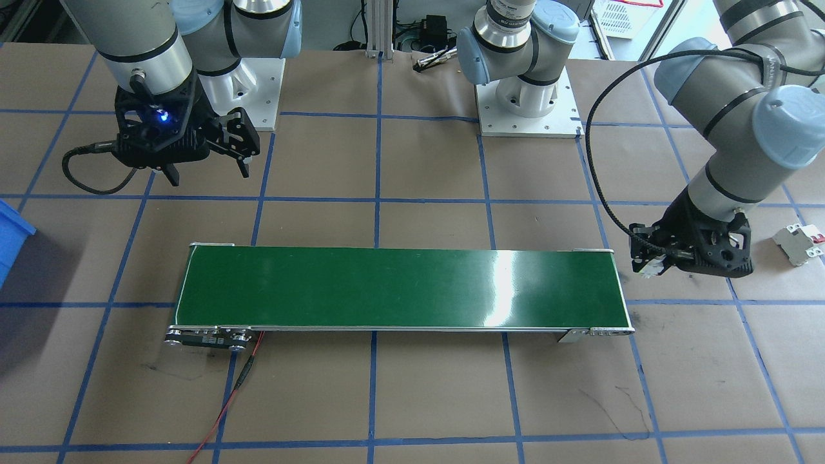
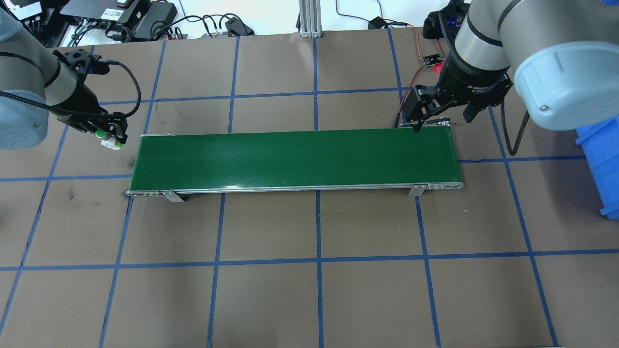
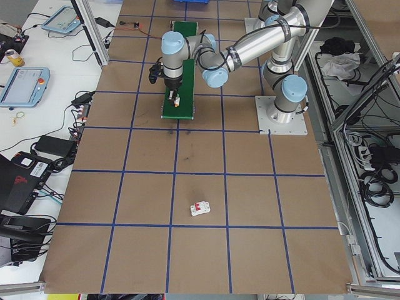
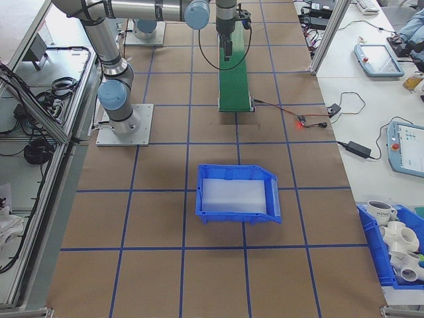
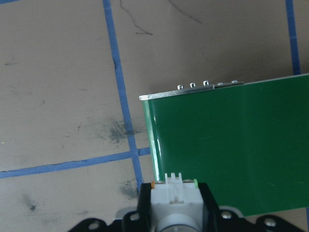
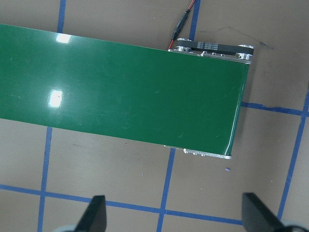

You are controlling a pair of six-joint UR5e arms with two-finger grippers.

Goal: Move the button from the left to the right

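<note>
The button (image 2: 107,138), with a green cap on a white body, is held in my left gripper (image 2: 110,137), which is shut on it just off the left end of the green conveyor belt (image 2: 295,157). The left wrist view shows the button's white body (image 5: 175,195) between the jaws, by the belt's (image 5: 231,150) end corner. In the front-facing view the left gripper (image 1: 651,267) hangs beside the belt (image 1: 399,290). My right gripper (image 2: 430,120) stands open and empty above the far corner of the belt's right end; its fingers (image 6: 96,215) frame the belt (image 6: 120,92).
A grey-white circuit breaker (image 1: 799,241) with a red tab lies on the table beyond my left arm. A blue bin (image 4: 237,193) stands past the belt's right end. A red wire (image 1: 225,406) runs from the belt's motor end. Brown paper with blue tape lines covers the table.
</note>
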